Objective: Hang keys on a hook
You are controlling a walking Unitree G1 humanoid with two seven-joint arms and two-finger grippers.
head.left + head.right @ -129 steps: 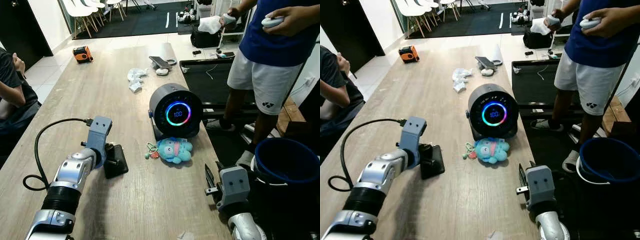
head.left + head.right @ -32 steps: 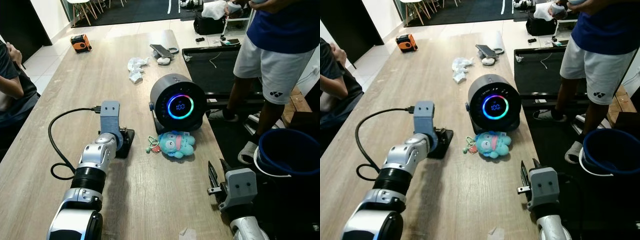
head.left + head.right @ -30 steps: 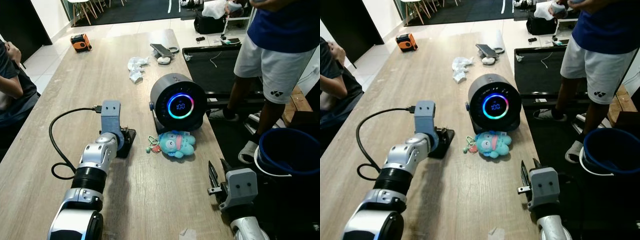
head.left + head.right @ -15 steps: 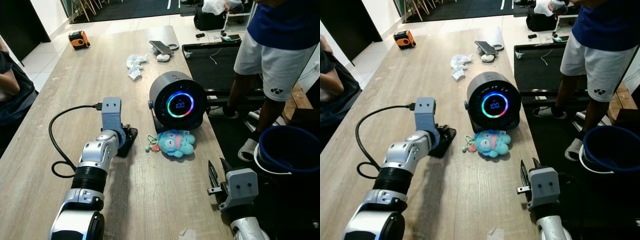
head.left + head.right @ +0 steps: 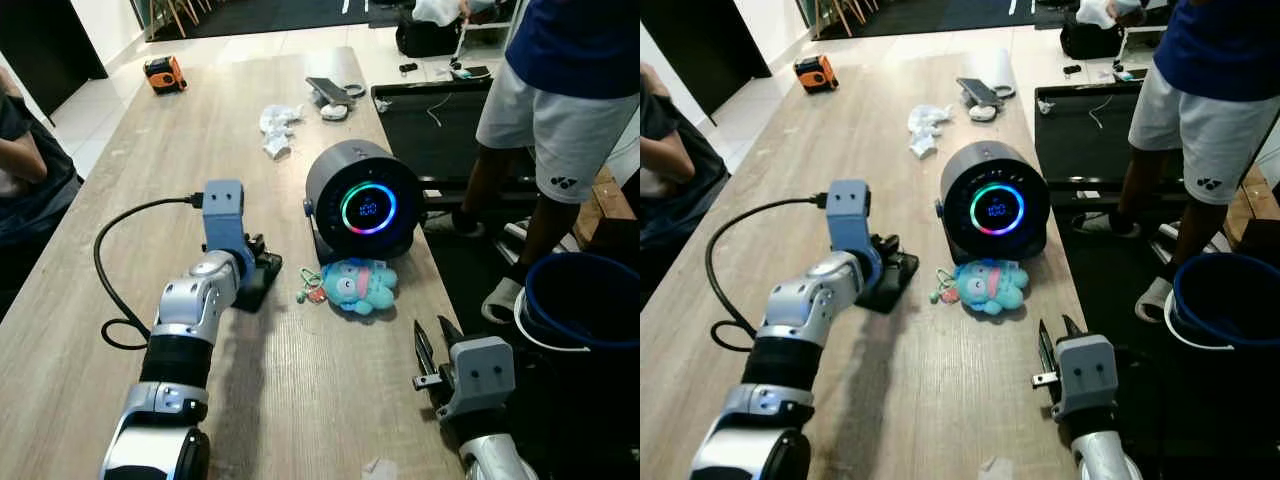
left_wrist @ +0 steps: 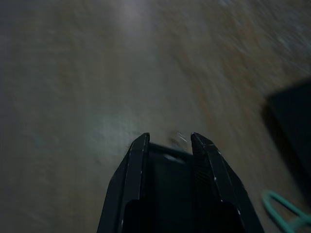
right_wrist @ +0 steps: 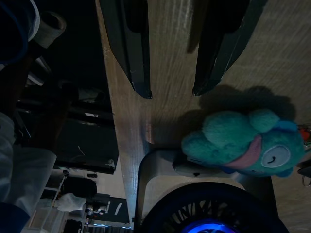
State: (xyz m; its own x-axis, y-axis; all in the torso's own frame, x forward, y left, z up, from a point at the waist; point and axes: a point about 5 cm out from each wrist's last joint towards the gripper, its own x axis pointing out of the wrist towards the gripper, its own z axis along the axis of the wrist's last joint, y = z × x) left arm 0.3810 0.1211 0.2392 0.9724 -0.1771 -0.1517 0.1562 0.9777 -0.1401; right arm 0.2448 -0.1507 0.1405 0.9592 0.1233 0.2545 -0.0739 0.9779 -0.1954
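— Where are the keys?
— The keys (image 5: 309,291) lie on the wooden surface (image 5: 150,150), attached to a teal plush keychain (image 5: 359,285) before the round fan (image 5: 365,205).
— And the pincers?
— Left pincer (image 5: 268,272), fingers parted, sits just beside them; right pincer (image 7: 172,90) is released, near the plush.

G1 body: two silver arms w/ grey-blue wrist blocks, black two-finger hands.

Left silver segmented arm (image 5: 185,335): glossy metal shells, black ribbed band approx mid-forearm, black ring w/ small screws lower down. Grey-blue boxy wrist camera housing (image 5: 223,214) on top, black cable (image 5: 112,262) plugged into its side, looping back. Left hand (image 6: 169,141): two long black tapered fingers, matte, narrow gap btw tips. Right grey-blue wrist block (image 5: 477,374): two round screw holes on face, small silver plug on side, silver rounded arm shell below. Right hand (image 7: 171,91): two long black pointed fingers, well apart.
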